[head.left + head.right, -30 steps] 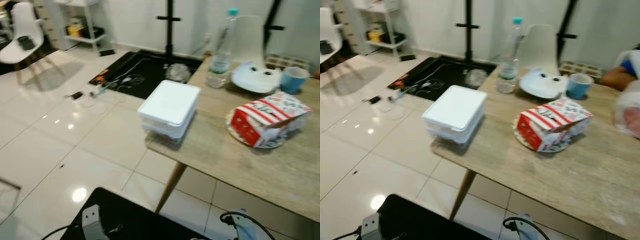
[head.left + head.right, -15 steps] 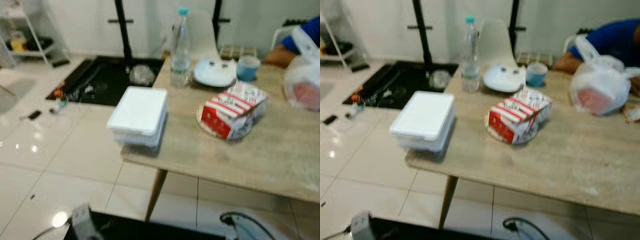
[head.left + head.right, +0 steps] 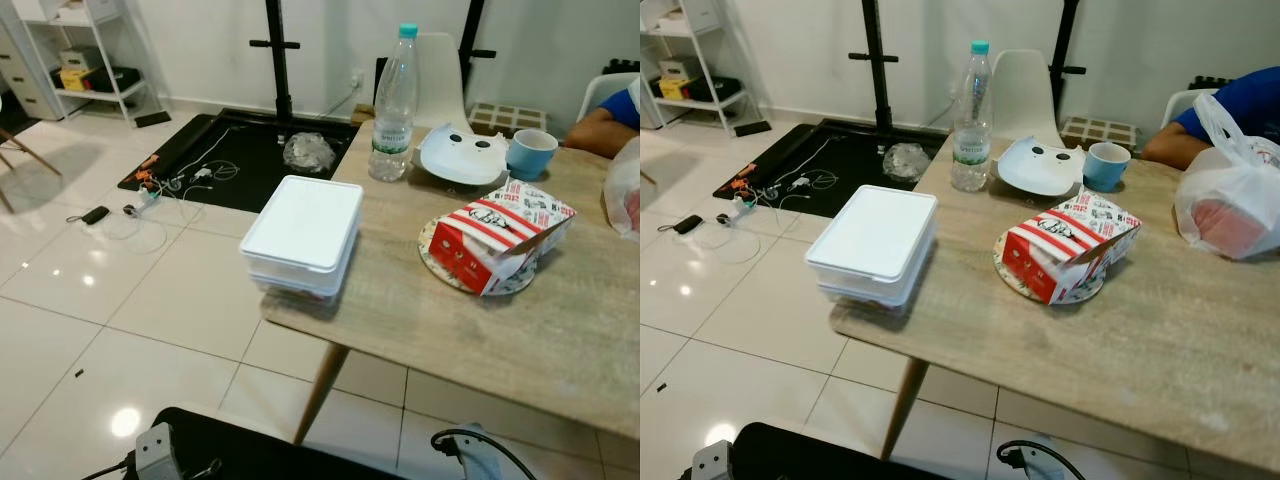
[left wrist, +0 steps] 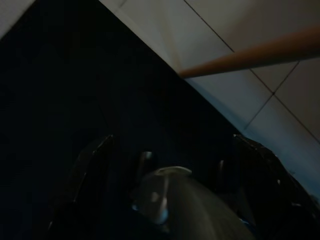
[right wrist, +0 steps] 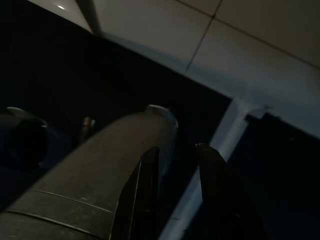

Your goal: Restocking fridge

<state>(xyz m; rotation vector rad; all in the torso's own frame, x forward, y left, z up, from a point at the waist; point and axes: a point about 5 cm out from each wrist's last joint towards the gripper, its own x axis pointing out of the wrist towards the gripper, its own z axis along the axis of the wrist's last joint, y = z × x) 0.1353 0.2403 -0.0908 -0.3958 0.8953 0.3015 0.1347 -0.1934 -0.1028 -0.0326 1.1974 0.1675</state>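
Two stacked clear plastic boxes with white lids sit at the near left corner of a light wooden table [image 3: 450, 320]. Behind them stands a clear water bottle [image 3: 392, 105] with a teal cap. A red-and-white carton [image 3: 500, 235] lies tilted on a round plate [image 3: 436, 268]. Further back are a white dish [image 3: 460, 155] and a blue cup [image 3: 530, 153]. A white plastic bag [image 3: 1230, 205] rests at the right. Both arms hang low in the shade: left gripper [image 4: 170, 150] over dark ground, right gripper [image 5: 176, 148] with fingers close together, holding nothing.
A person's arm in a blue sleeve [image 3: 1240, 100] rests at the far right of the table. A white chair [image 3: 1020, 95] stands behind it. On the tiled floor to the left lie a black mat [image 3: 230, 150] and loose cables [image 3: 150, 195]. A white shelf [image 3: 80, 50] stands far left.
The head camera has swung, so the whole picture has shifted, and the blur has gone. The things on the table keep their places.
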